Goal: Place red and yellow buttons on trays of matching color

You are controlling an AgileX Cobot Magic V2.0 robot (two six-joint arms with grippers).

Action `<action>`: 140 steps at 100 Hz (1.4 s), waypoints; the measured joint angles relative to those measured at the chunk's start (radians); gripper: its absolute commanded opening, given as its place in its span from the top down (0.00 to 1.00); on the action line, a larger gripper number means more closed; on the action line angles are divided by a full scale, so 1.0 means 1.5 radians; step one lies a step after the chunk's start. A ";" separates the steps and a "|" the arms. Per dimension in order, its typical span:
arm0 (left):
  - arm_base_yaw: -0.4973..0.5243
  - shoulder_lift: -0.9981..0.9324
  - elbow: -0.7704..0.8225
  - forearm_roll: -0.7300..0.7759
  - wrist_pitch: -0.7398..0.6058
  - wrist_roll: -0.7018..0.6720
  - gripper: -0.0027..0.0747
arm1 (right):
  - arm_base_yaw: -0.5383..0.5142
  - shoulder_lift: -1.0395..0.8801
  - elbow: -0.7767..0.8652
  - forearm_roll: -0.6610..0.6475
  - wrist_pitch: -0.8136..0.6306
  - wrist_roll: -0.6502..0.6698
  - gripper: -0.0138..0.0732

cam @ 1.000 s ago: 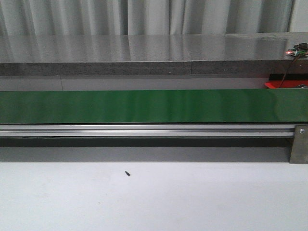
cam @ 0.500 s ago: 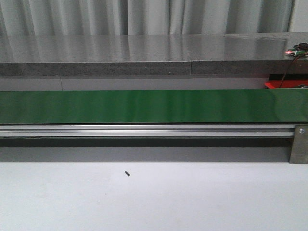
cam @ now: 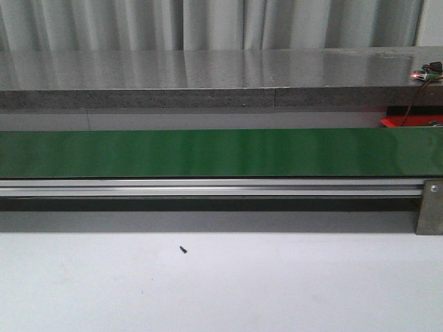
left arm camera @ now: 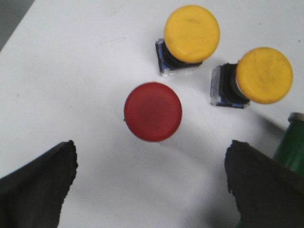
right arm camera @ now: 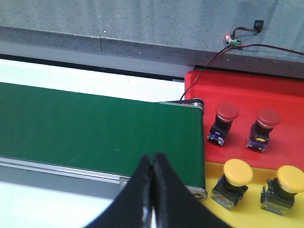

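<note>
While frame edges crop it, left claw [left arm camera: 151, 185] gapes.

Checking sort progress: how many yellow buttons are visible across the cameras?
4. Two stand on the yellow tray: one, another. Two more sit on the white table, and, beside a red button. Others may be out of view.

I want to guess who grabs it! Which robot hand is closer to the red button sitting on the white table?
Left. The left gripper hangs open right above the red button. The right gripper is shut over the green belt, with that button nowhere in its view.
</note>
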 measured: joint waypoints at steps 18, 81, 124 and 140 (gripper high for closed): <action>0.000 0.048 -0.046 0.001 0.001 0.000 0.17 | 0.000 0.000 0.000 0.000 0.000 0.000 0.92; 0.000 0.117 -0.067 0.004 -0.018 0.000 0.53 | 0.000 0.000 0.000 0.000 0.000 0.000 0.92; 0.000 0.117 -0.067 0.007 -0.019 0.001 0.68 | 0.000 0.000 0.000 0.000 0.000 0.000 0.92; 0.000 0.090 -0.067 0.010 0.017 0.009 0.68 | 0.000 0.000 0.000 0.000 0.000 0.000 0.92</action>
